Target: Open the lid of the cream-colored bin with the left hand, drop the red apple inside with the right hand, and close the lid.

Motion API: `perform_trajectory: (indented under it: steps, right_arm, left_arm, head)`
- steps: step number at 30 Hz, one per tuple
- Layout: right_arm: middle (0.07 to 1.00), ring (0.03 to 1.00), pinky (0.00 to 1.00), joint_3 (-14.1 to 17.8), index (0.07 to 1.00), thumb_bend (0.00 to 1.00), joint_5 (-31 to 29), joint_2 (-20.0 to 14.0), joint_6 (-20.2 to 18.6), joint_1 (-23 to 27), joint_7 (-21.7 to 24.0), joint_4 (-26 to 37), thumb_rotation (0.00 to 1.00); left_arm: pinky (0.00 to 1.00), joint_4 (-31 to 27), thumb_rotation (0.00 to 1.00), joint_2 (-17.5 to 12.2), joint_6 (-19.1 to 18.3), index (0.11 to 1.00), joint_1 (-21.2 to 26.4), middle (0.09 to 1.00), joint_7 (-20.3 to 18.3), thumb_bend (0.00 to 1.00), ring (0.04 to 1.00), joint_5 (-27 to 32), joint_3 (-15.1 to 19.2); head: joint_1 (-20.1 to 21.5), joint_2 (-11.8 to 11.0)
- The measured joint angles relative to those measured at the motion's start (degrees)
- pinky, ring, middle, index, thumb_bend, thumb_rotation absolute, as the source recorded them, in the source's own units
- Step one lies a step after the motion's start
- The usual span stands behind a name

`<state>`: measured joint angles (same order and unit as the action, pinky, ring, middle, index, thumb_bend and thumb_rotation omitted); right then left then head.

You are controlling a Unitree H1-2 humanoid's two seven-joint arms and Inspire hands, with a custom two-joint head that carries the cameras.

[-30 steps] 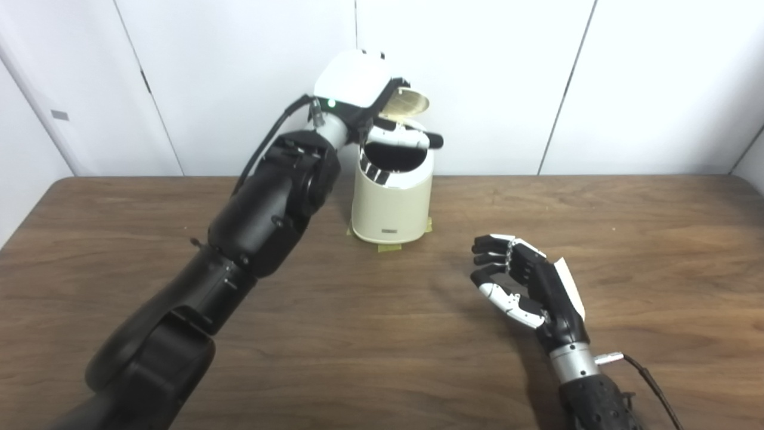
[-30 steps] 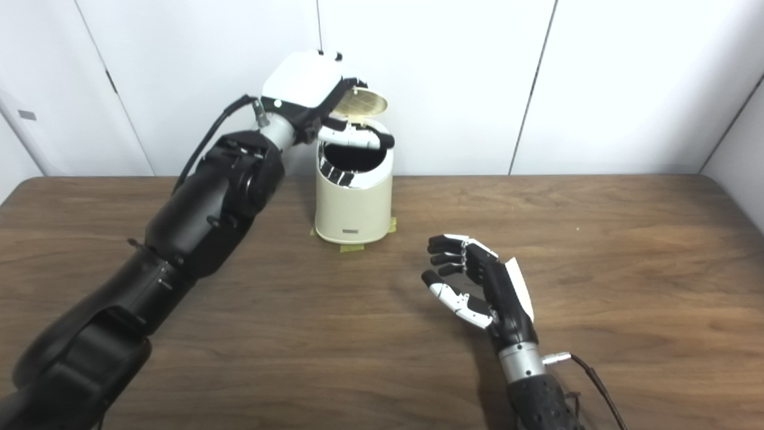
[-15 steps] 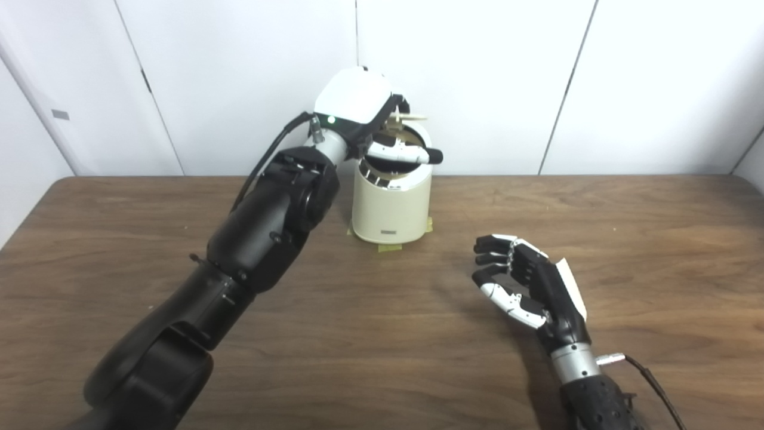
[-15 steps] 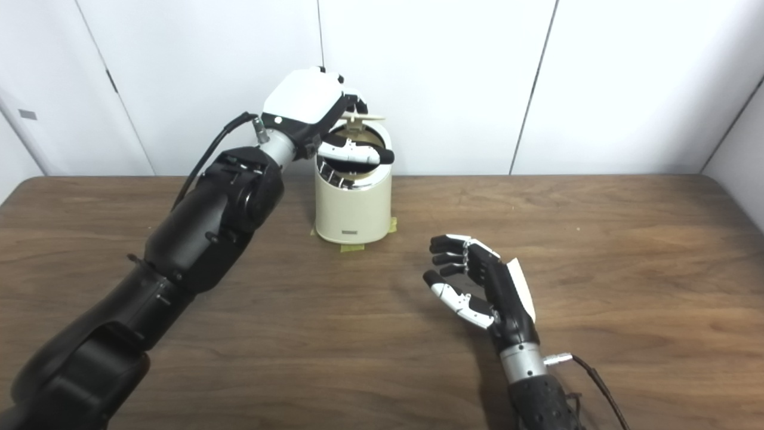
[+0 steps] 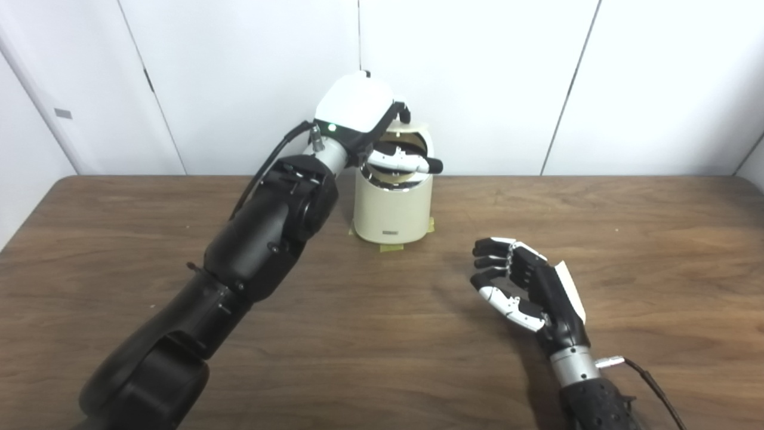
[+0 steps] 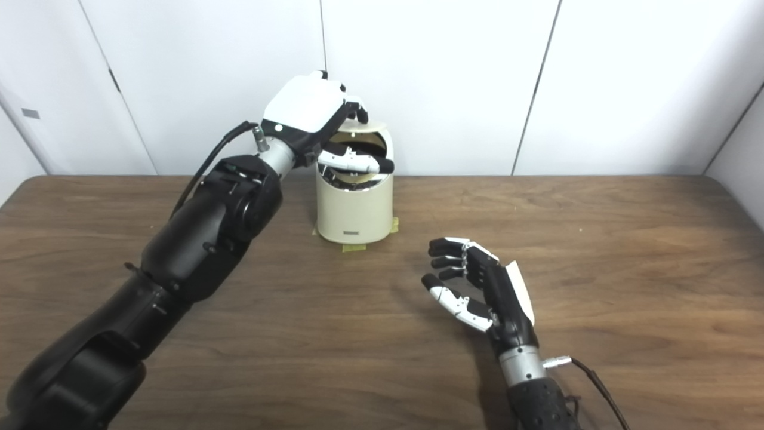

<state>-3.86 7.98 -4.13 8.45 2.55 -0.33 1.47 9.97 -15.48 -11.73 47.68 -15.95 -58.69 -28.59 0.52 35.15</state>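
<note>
Bin stands on the bench by the wall, taped at its base. Its lid is still partly raised at the back of the open mouth. Left hand rests over the bin's rim, fingers on the lid rather than gripping it. Right hand lies near the bin's front right, fingers apart, empty. No apple shows, so it is probably inside; only closing the lid remains.

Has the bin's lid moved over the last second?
Yes. The lid has swung down from nearly upright to partly lowered over the cream-colored bin, which stays on its tape marks; the left hand came down with it.
</note>
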Motion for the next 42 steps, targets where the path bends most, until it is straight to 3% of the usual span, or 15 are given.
perform_trajectory:
  steps: [18,26,42]
  right_arm:
    - [0.682,0.651,0.57,-0.31,0.664,0.28,1.35,0.72,-2.50,-0.72,-0.02,1.06,0.28]
    - [0.687,0.658,0.57,-0.49,0.667,0.29,2.58,1.18,-4.69,-1.29,-0.02,2.53,0.31]
    - [0.688,0.660,0.58,-0.60,0.671,0.30,2.84,1.53,-8.17,-1.58,-0.02,4.51,0.35]
  left_arm:
    - [1.00,-2.25,1.00,-0.09,0.06,0.702,-4.34,0.715,-1.16,0.96,0.889,-1.78,0.47]
    - [1.00,-2.20,1.00,-0.34,1.21,0.716,-5.33,0.746,-0.38,0.97,0.892,-2.00,0.71]
    - [1.00,-0.78,1.00,-0.30,2.69,0.721,-6.06,0.724,1.83,0.94,0.902,-1.90,1.09]
  head:
    - [0.62,0.88]
    - [1.32,1.15]
    - [1.94,1.41]
